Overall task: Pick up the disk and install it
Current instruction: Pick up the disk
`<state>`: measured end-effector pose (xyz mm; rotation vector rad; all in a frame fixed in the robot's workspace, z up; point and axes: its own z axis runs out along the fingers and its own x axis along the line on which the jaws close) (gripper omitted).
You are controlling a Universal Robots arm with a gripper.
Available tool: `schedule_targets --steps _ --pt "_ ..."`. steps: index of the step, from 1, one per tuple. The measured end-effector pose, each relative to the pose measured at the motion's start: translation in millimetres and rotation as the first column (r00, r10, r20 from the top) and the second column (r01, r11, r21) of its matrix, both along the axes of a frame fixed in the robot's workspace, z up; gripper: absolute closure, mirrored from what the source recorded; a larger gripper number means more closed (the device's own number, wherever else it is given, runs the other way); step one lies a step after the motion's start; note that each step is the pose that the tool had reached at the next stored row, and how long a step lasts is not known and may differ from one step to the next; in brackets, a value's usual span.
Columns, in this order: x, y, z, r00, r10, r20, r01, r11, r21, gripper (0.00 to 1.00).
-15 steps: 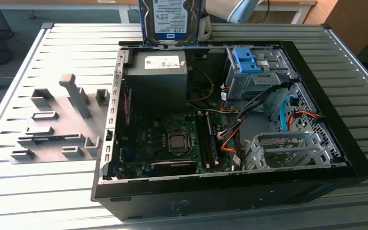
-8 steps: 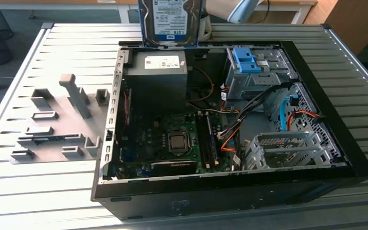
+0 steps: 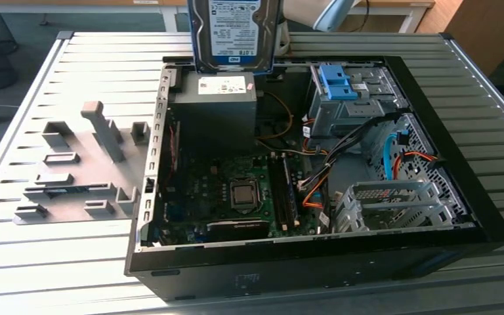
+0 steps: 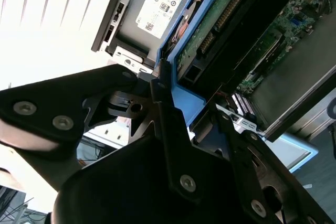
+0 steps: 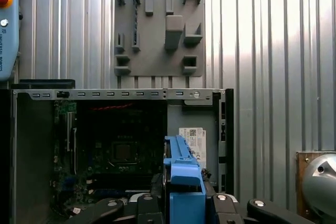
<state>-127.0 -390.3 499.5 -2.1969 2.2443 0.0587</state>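
Disk [image 3: 234,33] held upright, label facing exterior camera, blue rails along its side edges. In exterior view it hangs above far edge of open computer case [image 3: 462,216], just over dark power supply box [image 3: 212,108]. In second wrist view gripper [image 4: 191,109] clamps disk [image 4: 218,22]; black fingers [image 4: 167,124] closed on its blue rails. Bare blue bracket [image 3: 338,82] sits in drive cage toward exterior view's right. Grey fixture plate [image 3: 77,167] lies on slatted tabletop [image 3: 42,262], beside case.
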Motion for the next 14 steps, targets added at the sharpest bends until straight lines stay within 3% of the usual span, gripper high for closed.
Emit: schedule_targets --steps 11,14 --pt "0.3 -20.8 -0.7 1.0000 -0.002 0.0001 0.002 1.0000 -0.0036 0.63" --pt "0.4 -21.6 -0.8 1.0000 -0.002 0.0001 0.002 1.0000 -0.0045 0.63"
